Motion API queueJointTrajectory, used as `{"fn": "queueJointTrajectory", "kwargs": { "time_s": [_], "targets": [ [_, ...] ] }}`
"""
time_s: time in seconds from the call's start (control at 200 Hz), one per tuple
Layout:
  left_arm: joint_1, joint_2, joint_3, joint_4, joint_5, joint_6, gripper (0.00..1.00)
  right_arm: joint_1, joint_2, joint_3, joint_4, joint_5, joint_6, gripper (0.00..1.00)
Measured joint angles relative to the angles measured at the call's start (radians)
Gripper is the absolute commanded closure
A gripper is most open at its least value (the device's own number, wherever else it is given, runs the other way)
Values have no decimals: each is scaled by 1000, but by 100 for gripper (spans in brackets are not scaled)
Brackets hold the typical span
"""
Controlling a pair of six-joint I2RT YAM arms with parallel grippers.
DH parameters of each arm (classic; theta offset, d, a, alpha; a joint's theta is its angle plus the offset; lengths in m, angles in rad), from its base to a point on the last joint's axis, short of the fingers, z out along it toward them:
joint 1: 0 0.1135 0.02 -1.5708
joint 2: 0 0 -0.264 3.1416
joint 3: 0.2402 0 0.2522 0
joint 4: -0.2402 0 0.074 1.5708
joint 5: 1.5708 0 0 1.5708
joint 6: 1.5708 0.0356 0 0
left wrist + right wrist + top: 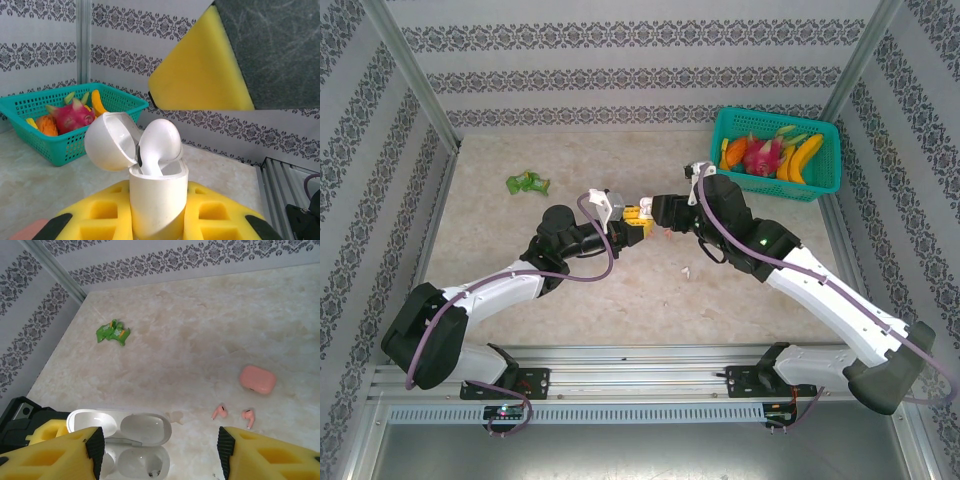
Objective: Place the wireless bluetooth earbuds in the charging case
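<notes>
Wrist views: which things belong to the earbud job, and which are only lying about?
Job: open white case, white earbud in it, two pink earbuds, pink case.
Lying about: green wrapper, teal fruit basket.

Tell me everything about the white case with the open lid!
The white case is a smooth, shiny plastic pebble. Its rounded lid is flipped open to the left on a hinge. The case stands upright, squeezed between the yellow foam pads of the left hand. A white earbud pokes up out of its top and looks not fully pushed in.
</notes>
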Motion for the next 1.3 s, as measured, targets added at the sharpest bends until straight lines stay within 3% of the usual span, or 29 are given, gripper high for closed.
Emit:
{"fn": "queueJointTrajectory", "kwargs": {
  "time_s": [0.145,0.33,0.475,1.124,1.219,1.304],
  "targets": [
    [0,-6,-9,0,0,0,100,0,-7,0,2,-21,13,48],
    [0,-13,-11,0,0,0,100,0,-31,0,34,-85,57,69],
    [0,-17,-15,1,0,0,100,0,-21,0,55,-141,88,77],
    [0,-23,-24,0,0,0,100,3,43,0,98,-225,109,79],
    [0,-23,-24,0,0,0,100,3,42,0,97,-222,107,66],
    [0,-23,-24,0,0,0,100,2,34,-2,97,-210,109,61]
  ]
}}
